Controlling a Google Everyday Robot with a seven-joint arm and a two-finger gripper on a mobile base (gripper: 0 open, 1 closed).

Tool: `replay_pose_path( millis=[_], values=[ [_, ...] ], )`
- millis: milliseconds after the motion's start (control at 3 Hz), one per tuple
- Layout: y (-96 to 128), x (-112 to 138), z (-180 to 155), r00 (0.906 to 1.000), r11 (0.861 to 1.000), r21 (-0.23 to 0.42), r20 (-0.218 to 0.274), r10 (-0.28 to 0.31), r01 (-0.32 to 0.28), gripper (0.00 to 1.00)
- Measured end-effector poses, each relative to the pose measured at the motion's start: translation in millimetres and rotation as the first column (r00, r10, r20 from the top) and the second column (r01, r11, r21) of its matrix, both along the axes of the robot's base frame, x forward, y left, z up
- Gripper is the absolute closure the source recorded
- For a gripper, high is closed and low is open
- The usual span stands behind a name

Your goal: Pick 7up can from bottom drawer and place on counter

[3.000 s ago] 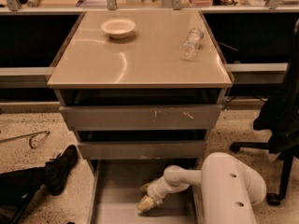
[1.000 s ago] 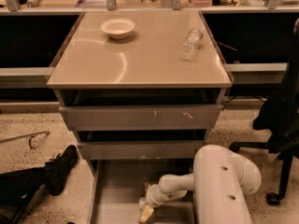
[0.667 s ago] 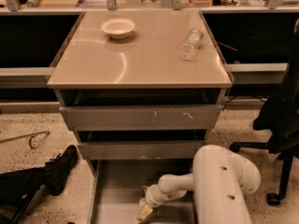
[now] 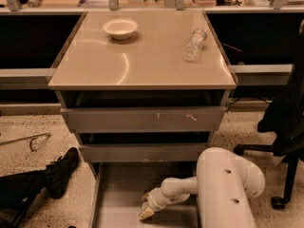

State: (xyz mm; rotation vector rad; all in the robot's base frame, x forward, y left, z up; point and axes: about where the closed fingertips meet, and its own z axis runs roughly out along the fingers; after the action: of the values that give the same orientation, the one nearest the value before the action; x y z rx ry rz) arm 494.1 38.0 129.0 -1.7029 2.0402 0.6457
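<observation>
End effector (image 4: 148, 209) sat low inside the open bottom drawer (image 4: 118, 191), likely hunting the unseen 7up can. Its grip was still partly open.

The gripper (image 4: 146, 213) is hovering low inside the bottom drawer (image 4: 118, 194), near its floor. Above that drawer, the counter (image 4: 142, 68) is carrying a bowl (image 4: 120, 28) and a clear bottle (image 4: 194, 45).

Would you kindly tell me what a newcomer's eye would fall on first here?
The big white arm at the bottom right stands out, its claw low inside the open bottom drawer. Above, the glossy beige counter holds a white bowl at the back left and a clear bottle lying at the right.
</observation>
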Motion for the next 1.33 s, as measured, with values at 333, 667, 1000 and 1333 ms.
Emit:
replay_pose_path(
  millis=[333, 667, 1000, 1333],
  values=[
    [0, 0, 0, 1.0, 1.0, 0.0, 0.0, 0.0, 0.0, 0.86],
    [0, 0, 0, 1.0, 1.0, 0.0, 0.0, 0.0, 0.0, 1.0],
    [-7, -1, 28, 0.9997, 0.998, 0.064, 0.007, -0.023, 0.023, 1.0],
    [-21, -1, 83, 0.9972, 0.991, 0.125, 0.055, -0.051, 0.044, 1.0]
  ],
)
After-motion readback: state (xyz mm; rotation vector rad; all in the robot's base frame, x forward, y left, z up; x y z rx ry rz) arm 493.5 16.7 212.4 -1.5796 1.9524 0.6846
